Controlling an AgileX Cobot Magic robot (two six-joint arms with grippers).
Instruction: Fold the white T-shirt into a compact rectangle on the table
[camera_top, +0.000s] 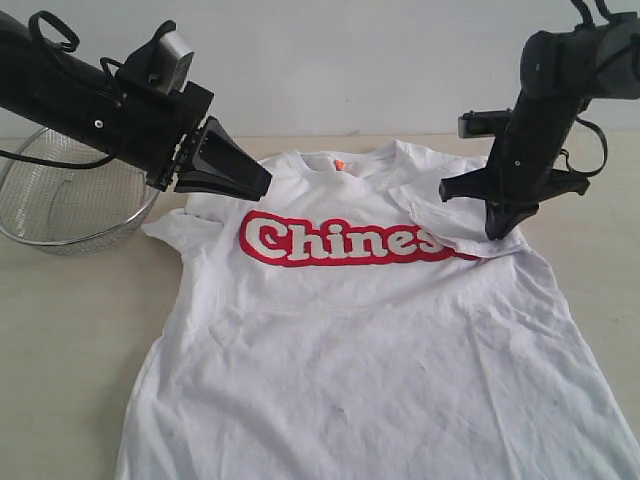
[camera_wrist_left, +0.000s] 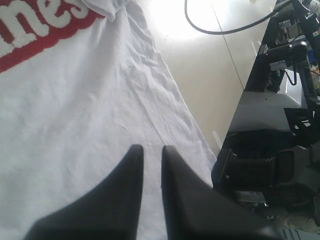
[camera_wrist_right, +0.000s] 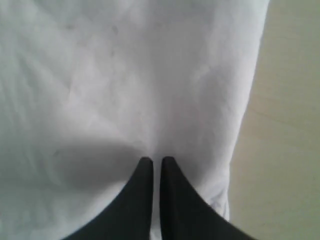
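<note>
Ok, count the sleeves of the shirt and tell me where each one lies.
2. One sleeve lies spread on the table near the wire-mesh bowl. The other sleeve is folded inward over the lettering's end, under the right gripper.

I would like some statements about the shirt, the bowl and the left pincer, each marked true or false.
1. The white T-shirt lies with its red lettering facing up. True.
2. The wire-mesh bowl stands on the shirt. False: it stands on the table, beside the shirt.
3. One sleeve is folded over onto the chest and covers the end of the lettering. True.
4. The left pincer is wide open. False: its fingers are almost together, with nothing between them.
</note>
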